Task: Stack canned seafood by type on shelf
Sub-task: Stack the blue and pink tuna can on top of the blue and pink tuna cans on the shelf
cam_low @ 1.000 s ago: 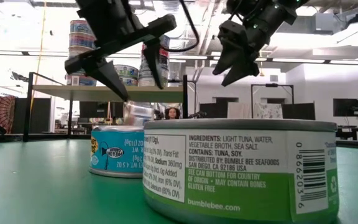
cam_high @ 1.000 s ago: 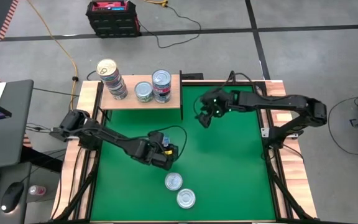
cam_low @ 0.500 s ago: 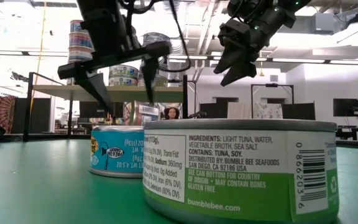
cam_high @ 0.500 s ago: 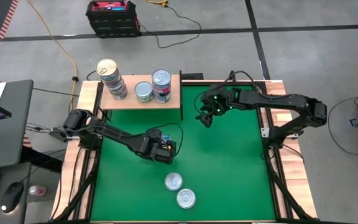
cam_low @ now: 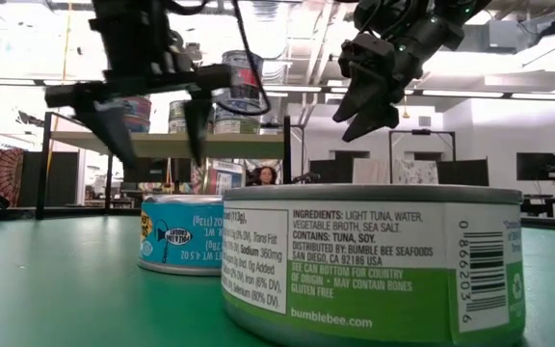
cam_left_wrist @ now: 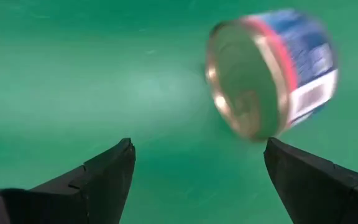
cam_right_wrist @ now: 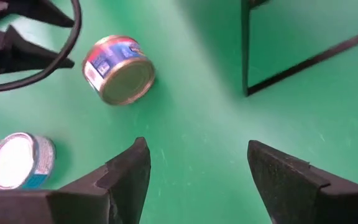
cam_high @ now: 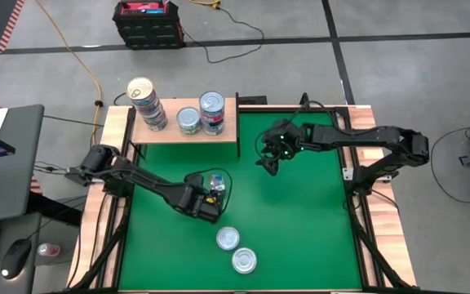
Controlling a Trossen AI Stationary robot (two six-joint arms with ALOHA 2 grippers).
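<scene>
Jaws wide on the left gripper point(cam_left_wrist: 197, 165), and the tin point(cam_left_wrist: 271, 73) has dropped free onto the green surface point(cam_high: 300, 220), lying tipped on its side; right gripper point(cam_right_wrist: 194, 168) hovers open near the shelf point(cam_high: 170, 131). Needs regrasping.

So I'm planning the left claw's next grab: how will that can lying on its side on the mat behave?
The red-and-blue can rests on its curved wall, so it will probably roll if nudged. Its smooth metal may slip between the open left claw. It looks rigid, so unlikely to crush.

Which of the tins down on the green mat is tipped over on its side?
The red-and-blue tin by the open left gripper shows its gold end sideways; the other two tins sit flat, lids up.
</scene>
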